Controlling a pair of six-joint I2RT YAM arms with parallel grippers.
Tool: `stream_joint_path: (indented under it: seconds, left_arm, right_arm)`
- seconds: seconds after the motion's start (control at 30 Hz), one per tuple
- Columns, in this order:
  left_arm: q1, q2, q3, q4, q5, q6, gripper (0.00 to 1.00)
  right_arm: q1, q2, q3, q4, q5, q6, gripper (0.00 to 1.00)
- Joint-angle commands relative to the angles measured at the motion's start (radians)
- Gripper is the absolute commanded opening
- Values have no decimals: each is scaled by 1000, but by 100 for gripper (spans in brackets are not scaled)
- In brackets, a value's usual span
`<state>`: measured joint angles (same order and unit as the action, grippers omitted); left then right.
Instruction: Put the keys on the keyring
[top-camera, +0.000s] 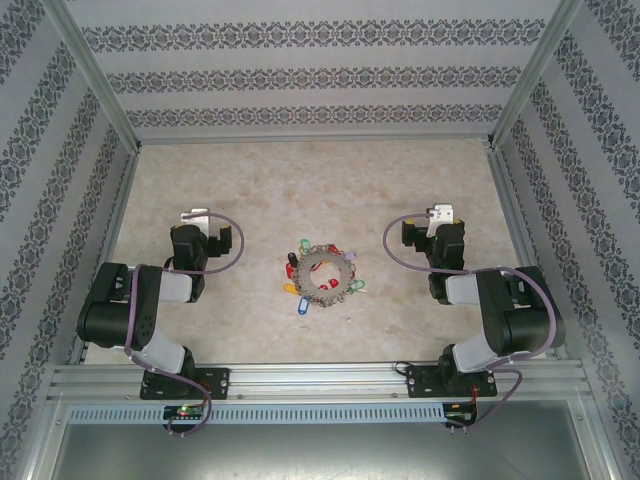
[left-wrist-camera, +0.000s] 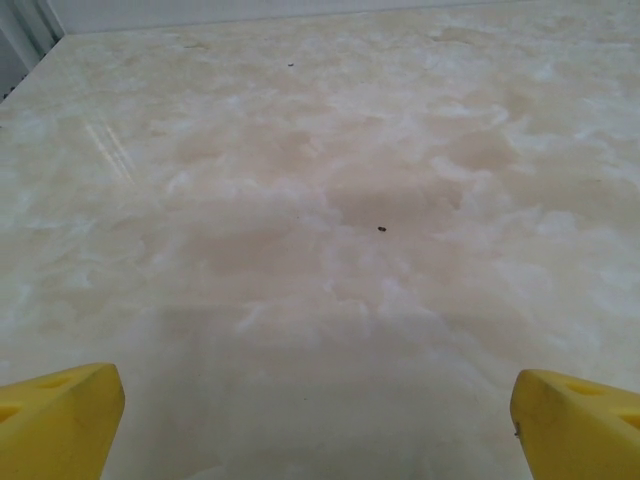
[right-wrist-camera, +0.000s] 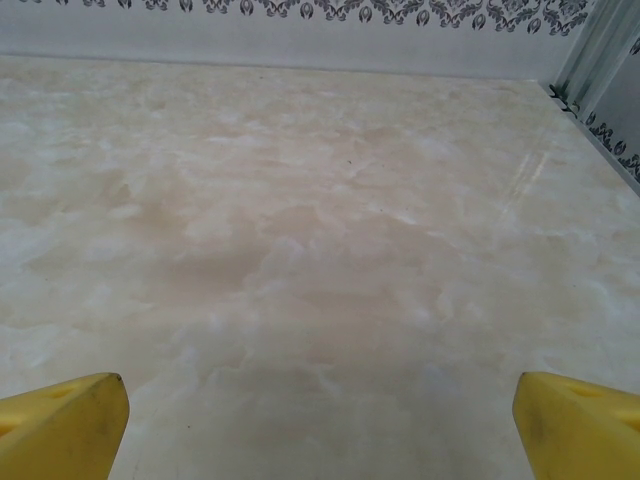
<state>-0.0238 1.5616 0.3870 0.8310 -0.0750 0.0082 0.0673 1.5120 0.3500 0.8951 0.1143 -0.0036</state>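
Observation:
The keyring (top-camera: 323, 273), a grey metal ring, lies flat mid-table between the two arms. Small keys with red, yellow, blue and green tags fringe it, among them a green tag (top-camera: 358, 286) and a red tag (top-camera: 291, 263). From above I cannot tell loose keys from those on the ring. My left gripper (top-camera: 208, 232) is left of the ring and well apart from it. In its wrist view the left gripper (left-wrist-camera: 315, 388) is open, with its yellow fingertips (left-wrist-camera: 62, 420) wide apart over bare table. My right gripper (top-camera: 430, 228) is right of the ring and also open (right-wrist-camera: 320, 390), with nothing between its fingertips (right-wrist-camera: 575, 425).
The marbled beige table (top-camera: 300, 180) is enclosed by patterned walls (top-camera: 310, 70) at the back and both sides. Metal frame posts stand at the corners (top-camera: 495, 140). An aluminium rail (top-camera: 320, 380) carries the arm bases along the near edge.

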Motion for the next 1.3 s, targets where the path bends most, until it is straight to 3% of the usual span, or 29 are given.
stream_joint_path:
  seconds: [0.0, 1.27]
  left_arm:
    - [13, 3, 15, 25, 14, -25, 100]
    - [13, 0, 18, 21, 18, -25, 100]
  right_arm:
    - [-11, -4, 20, 27, 2, 10, 98]
    - [-27, -4, 30, 5, -38, 19, 98]
